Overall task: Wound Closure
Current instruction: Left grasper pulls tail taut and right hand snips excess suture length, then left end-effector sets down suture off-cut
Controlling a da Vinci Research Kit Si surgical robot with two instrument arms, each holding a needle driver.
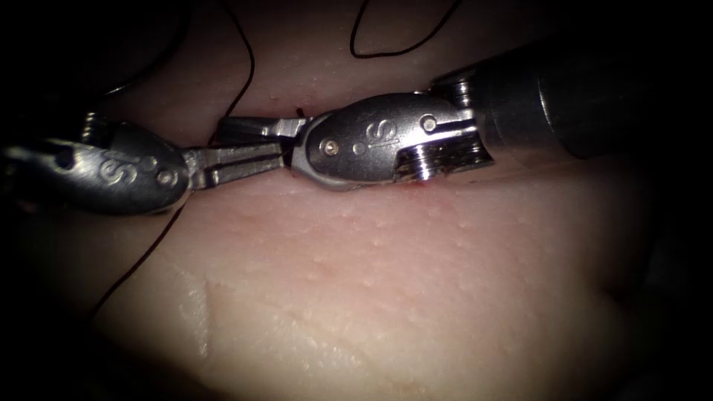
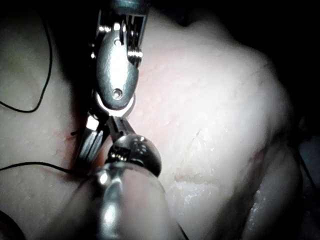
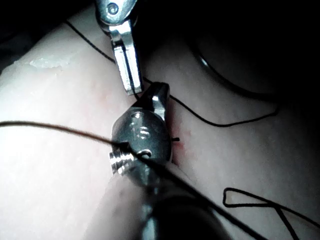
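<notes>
We see both end effectors meet tip to tip at cut [image 1: 260,117] on tissue [image 1: 386,267]. Left end effector [image 1: 276,157] looks closed; right end effector [image 1: 241,130] unclear, cannot tell. Needle visible at upper left. Thread [image 1: 141,260] trails left, slack.

Left tool [image 1: 238,165]: enters from 9 o'clock, lying across the tissue [image 1: 416,282]; tips pointing toward 3 o'clock, close against the right tool
Right tool [image 1: 260,128]: enters from 2 o'clock; jaws reaching toward 9 o'clock, just behind the left tool's jaws; wrist over the cut [image 1: 520,169]
Cut: runs 9 to 3 o'clock under both tools
Thread [image 1: 249,59]: one strand from 12 o'clock down to the tools' meeting point; another trailing from under the left tool toward 7 o'clock; loop [image 1: 394,48] lying on the tissue at 12 o'clock
Tissue: beneath everything; widest toward 6 o'clock
</notes>
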